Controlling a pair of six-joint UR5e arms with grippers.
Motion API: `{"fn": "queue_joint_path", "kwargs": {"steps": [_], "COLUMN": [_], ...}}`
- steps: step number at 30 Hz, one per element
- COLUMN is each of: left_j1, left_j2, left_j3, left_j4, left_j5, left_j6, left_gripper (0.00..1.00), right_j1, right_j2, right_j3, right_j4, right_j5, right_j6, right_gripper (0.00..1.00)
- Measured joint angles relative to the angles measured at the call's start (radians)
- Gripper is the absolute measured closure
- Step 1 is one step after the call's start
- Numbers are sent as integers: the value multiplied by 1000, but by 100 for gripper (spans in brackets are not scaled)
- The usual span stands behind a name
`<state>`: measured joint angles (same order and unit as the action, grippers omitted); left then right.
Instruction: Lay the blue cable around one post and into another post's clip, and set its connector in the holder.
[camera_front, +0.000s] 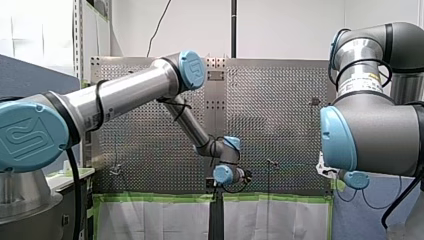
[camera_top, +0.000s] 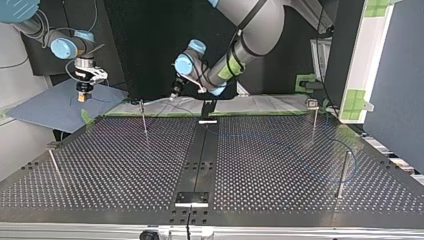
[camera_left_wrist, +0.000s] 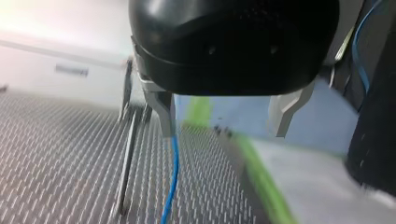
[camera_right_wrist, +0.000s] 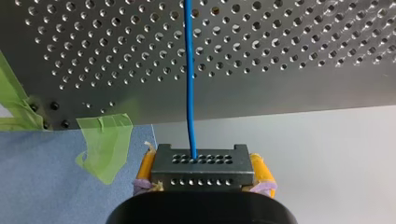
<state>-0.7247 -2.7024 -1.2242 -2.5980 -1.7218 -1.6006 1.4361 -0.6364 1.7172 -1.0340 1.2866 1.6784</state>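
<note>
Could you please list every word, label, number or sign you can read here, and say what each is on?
No text reads clearly.
On the blue joint cap of my left arm: an embossed logo, letters unclear.
On the sticker on my right arm: print too small to read.

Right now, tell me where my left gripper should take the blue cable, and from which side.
Probably the straight run of the blue cable just ahead of my left gripper, taken from above the table. The gripper is open, and the thin cable passes one finger, not between both, so shift sideways first.
</note>
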Motion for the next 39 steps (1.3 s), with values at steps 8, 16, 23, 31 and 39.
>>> {"fn": "queue_joint_path", "kwargs": {"steps": [8,16,23,31,39], "left_j1": [-62,-99,-105,-107,-110], "left_j2": [36,71,74,74,75], "left_j3": [-3,-3,-3,-3,-3], "left_j4": [-5,-24,-30,-28,-29], "left_j5": [-4,-38,-56,-58,-65], "left_j6": [6,4,-14,-24,-27], "left_gripper": [0,0,0,0,0], "right_j1": [2,2,3,4,4], "right_j2": [1,3,3,5,6], "right_j3": [-7,-8,-8,-8,-8], "right_j4": [1,2,3,2,2], "right_j5": [-31,-42,-42,-42,-42], "right_j6": [2,2,3,6,6], "right_gripper": [100,100,100,100,100]}}
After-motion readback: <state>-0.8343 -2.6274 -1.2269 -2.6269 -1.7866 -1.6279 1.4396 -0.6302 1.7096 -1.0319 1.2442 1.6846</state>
